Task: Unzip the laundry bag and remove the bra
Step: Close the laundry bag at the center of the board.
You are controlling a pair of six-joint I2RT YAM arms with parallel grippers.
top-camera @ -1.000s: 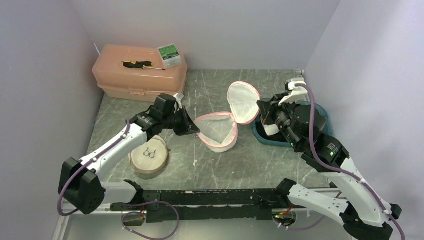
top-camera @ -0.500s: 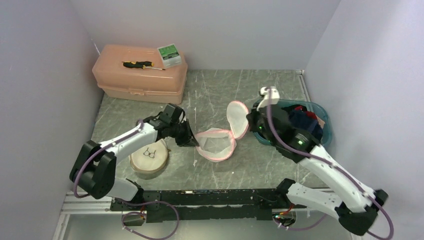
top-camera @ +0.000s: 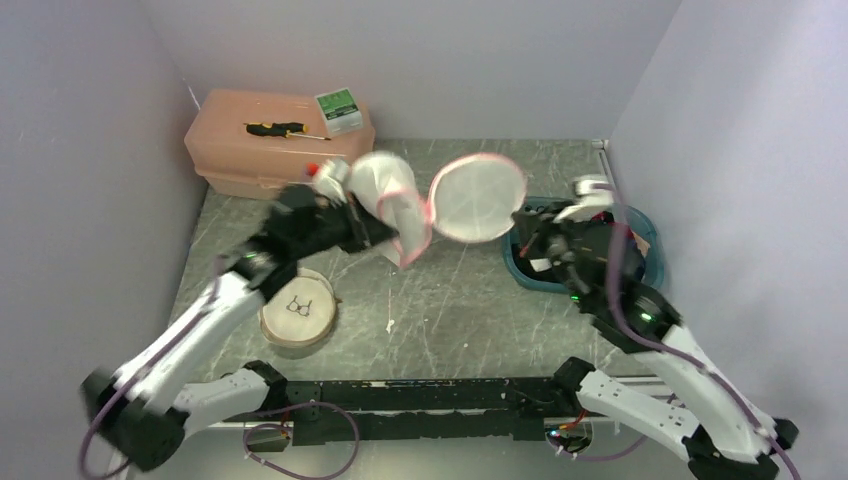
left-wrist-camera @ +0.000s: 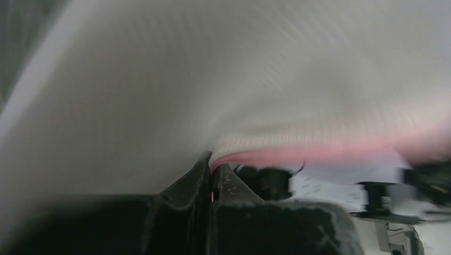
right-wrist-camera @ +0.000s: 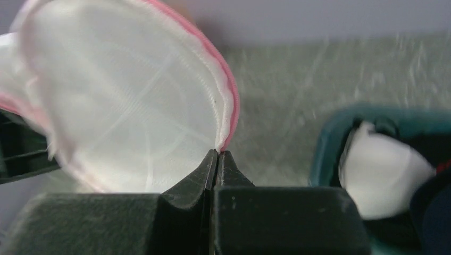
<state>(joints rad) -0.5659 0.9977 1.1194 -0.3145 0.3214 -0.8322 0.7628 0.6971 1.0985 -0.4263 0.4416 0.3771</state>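
Held above the grey marbled worktop (top-camera: pixel 450 300), the unzipped white mesh laundry bag with pink trim (top-camera: pixel 470 195) spans left gripper (left-wrist-camera: pixel 213 164) and right gripper (right-wrist-camera: pixel 218 154), each clamped on its rim. The right is nearer the teal plastic tub (right-wrist-camera: pixel 327 143), where a white padded cup (right-wrist-camera: pixel 383 170), seemingly the bra, lies.

The left end effector (top-camera: pixel 390 234) and right end effector (top-camera: pixel 519 217) hold the opened laundry bag (top-camera: pixel 477 195) above the table (top-camera: pixel 450 300).
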